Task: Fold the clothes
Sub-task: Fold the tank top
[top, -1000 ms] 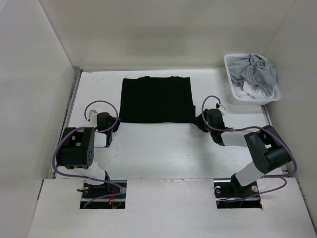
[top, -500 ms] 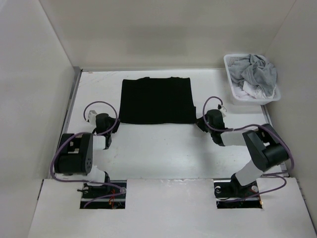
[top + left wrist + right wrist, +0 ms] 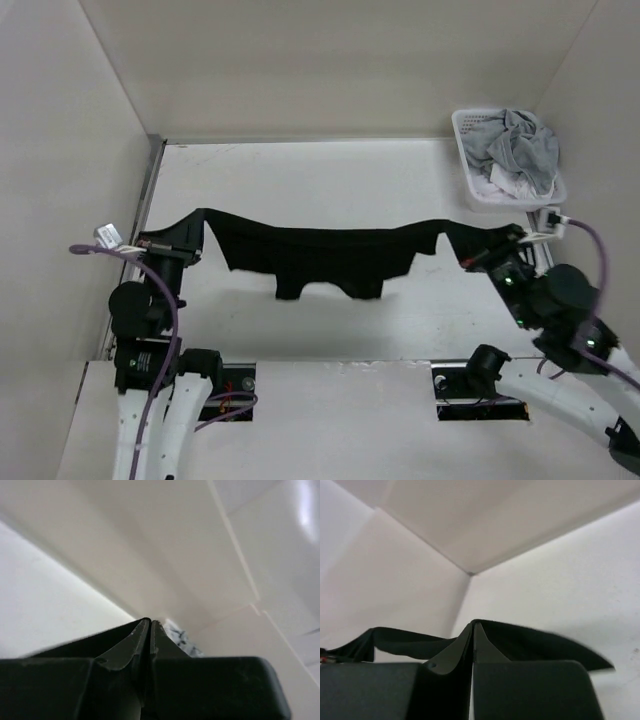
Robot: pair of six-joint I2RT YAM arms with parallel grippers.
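The plain black short-sleeved fabric shirt (image 3: pixel 320 252) hangs in the air above the white surface (image 3: pixel 300 180), stretched like a band between the two arms. The left hand (image 3: pixel 190 230) pinches its left end and the right hand (image 3: pixel 475 250) its right end, each with fingers pressed together on the cloth.

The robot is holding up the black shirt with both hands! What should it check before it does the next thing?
1. Left gripper shut on one end of the black shirt: ok.
2. Right gripper shut on the other end: ok.
3. Shirt hanging smooth and even between them: not ok, it sags and bunches in the middle.
4. Lowest edge of the shirt off the table: cannot tell.
5. Basket of other laundry apart from the shirt: ok.
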